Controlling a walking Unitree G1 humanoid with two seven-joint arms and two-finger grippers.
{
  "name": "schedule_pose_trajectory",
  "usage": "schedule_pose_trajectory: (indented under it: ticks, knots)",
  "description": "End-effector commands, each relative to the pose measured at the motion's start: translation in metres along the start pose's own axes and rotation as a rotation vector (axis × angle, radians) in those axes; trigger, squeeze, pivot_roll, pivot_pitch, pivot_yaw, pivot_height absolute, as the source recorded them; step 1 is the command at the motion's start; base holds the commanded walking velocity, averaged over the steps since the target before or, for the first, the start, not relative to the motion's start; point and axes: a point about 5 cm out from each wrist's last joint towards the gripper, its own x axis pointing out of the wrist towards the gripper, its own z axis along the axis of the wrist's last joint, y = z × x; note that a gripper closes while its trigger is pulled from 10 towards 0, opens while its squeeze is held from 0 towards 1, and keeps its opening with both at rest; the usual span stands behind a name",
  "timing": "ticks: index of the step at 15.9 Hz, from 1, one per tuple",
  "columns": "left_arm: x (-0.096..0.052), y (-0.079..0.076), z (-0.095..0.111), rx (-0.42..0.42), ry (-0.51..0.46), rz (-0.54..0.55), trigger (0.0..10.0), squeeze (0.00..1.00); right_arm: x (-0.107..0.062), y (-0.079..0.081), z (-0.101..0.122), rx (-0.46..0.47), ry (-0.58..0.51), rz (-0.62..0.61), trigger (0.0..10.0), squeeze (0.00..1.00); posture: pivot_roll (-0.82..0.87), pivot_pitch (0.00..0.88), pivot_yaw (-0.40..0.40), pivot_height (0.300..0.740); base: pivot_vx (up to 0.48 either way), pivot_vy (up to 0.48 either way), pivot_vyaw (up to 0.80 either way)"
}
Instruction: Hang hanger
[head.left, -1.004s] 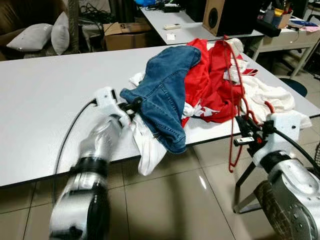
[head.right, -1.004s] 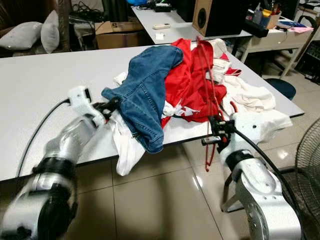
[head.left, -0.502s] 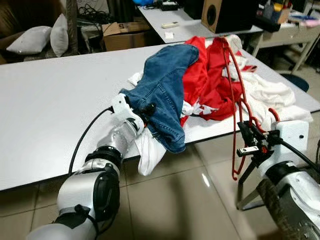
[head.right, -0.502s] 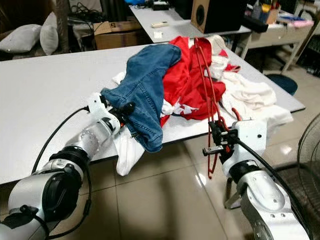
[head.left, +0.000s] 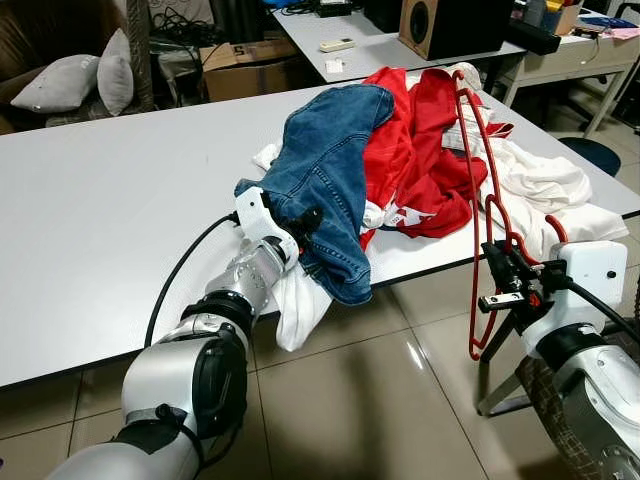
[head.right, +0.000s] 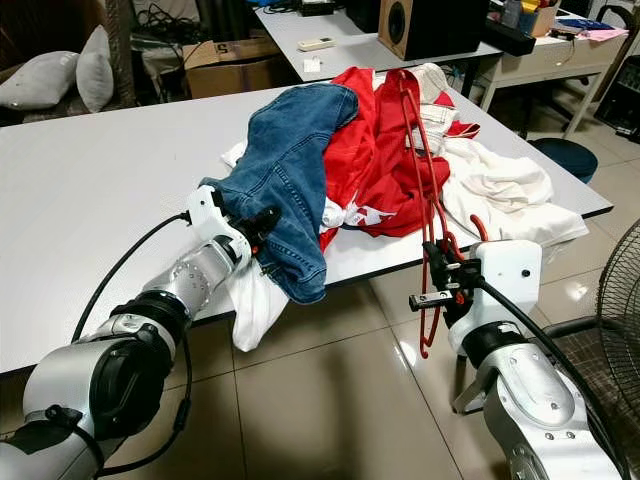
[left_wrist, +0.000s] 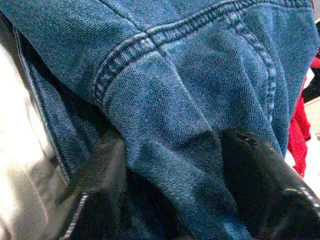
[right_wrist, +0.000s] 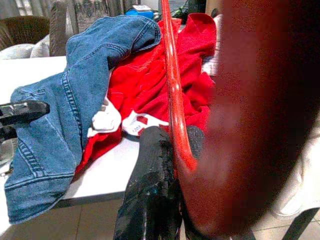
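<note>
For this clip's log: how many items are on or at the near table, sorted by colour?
Blue: 1, the jeans, with the left gripper at them.
Red: 2, the garment and the hanger, the latter in the right gripper.
White: clothes, at least 1; pieces cannot be separated.
Total: at least 4.

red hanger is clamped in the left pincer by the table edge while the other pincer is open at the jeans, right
Not quite: the red hanger is clamped in the right pincer, not the left, as the left eye view shows. It does hang by the table edge, and the other one, the left pincer, is open at the jeans.
</note>
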Motion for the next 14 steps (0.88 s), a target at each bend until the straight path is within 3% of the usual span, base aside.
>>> schedule_pose_trajectory:
  ticks: [1,8,11,14]
  knots:
    - [0.002,-0.005,0.006,-0.001,-0.018,-0.021,0.0,0.0,-0.001,0.001,0.002,-0.003,-0.003,-0.001,10.0,0.0,-0.19,0.011,0.079,0.74,0.0,0.0,0.0]
    - [0.001,-0.003,0.01,-0.001,-0.034,-0.025,0.0,0.0,0.004,0.003,0.003,-0.001,-0.01,0.01,10.0,0.0,-0.18,0.006,0.07,0.74,0.0,0.0,0.0]
    - [0.0,0.0,0.014,0.049,-0.037,-0.027,0.0,0.0,0.007,0.005,0.003,0.01,-0.017,0.012,10.0,0.0,-0.16,0.005,0.059,0.74,0.0,0.0,0.0]
    - [-0.002,0.002,0.037,0.106,-0.086,-0.022,0.0,0.0,0.016,0.005,0.004,0.009,-0.026,0.0,10.0,0.0,-0.14,0.0,0.056,0.74,0.0,0.0,0.0]
